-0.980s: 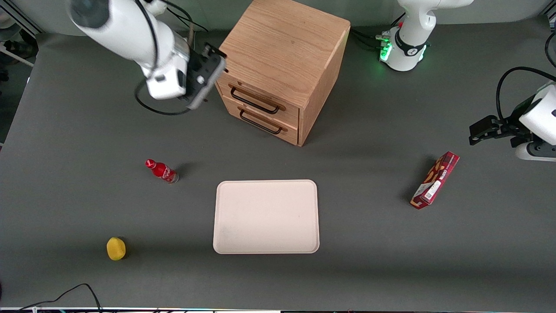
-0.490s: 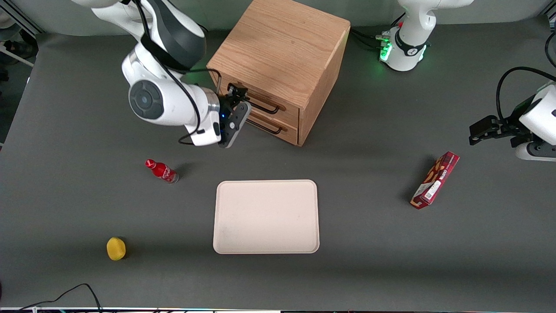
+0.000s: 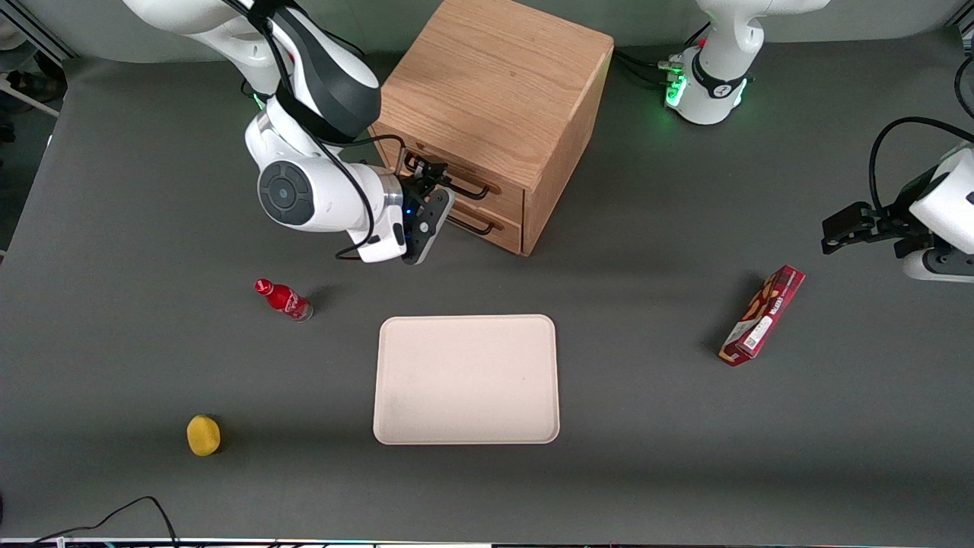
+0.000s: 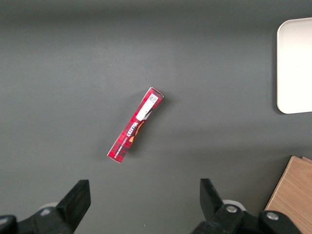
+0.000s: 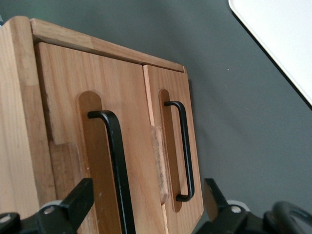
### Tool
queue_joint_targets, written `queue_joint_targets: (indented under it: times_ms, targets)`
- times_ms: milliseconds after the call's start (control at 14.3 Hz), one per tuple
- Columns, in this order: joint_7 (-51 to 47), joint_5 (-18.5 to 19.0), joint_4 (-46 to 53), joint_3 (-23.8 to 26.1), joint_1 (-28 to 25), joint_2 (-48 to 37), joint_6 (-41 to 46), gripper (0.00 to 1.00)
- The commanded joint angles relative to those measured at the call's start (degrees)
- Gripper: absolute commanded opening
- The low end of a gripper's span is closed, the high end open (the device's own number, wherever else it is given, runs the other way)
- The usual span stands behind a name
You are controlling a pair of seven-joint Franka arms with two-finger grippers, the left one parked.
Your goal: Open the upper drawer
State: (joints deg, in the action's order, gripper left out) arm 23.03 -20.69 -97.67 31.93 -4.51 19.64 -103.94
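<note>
The oak cabinet (image 3: 494,84) stands far from the front camera. Its upper drawer (image 3: 498,188) with a thin black bar handle (image 3: 460,188) looks closed, as does the lower twin drawer (image 3: 502,228). My right gripper (image 3: 428,177) hovers just in front of the drawer fronts, at the end of the handles nearer the working arm. In the right wrist view the upper drawer (image 5: 63,112) and its handle (image 5: 116,161) fill the frame beside the lower drawer's handle (image 5: 185,146). The gripper (image 5: 146,207) is open, with its black fingers (image 5: 78,200) spread wide on either side of the upper handle and touching nothing.
A cream tray (image 3: 466,379) lies nearer the front camera than the cabinet. A small red bottle (image 3: 283,299) and a yellow lump (image 3: 203,434) lie toward the working arm's end. A red snack box (image 3: 762,315) lies toward the parked arm's end, and also shows in the left wrist view (image 4: 135,130).
My right arm has swung down from beside the cabinet's upper corner to just in front of the drawer fronts, then edged a little closer to the handles. Nothing else has moved.
</note>
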Motion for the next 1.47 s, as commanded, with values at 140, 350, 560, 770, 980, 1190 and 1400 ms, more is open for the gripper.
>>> queue_joint_targets:
  times_ms: [140,350,560,770,980,1190,1400]
  targets:
    - [1.8,-1.9,-4.5,1.0,0.6,-1.5,-3.1,1.0]
    - [1.8,-1.9,-6.0,1.1,0.5,-1.7,-4.9,1.0]
    - [4.0,-1.9,-7.3,1.3,0.5,-1.6,-6.5,1.0]
    - [4.5,-1.6,-7.2,1.0,0.8,-1.5,-6.6,1.0]
    - [4.7,-0.8,-6.2,0.3,1.1,-1.4,-6.7,1.0]
    - [4.7,2.7,-4.4,-0.7,1.0,-0.6,-6.7,1.0]
    - [4.7,2.9,-2.9,-3.2,0.9,-0.1,-6.5,1.0]
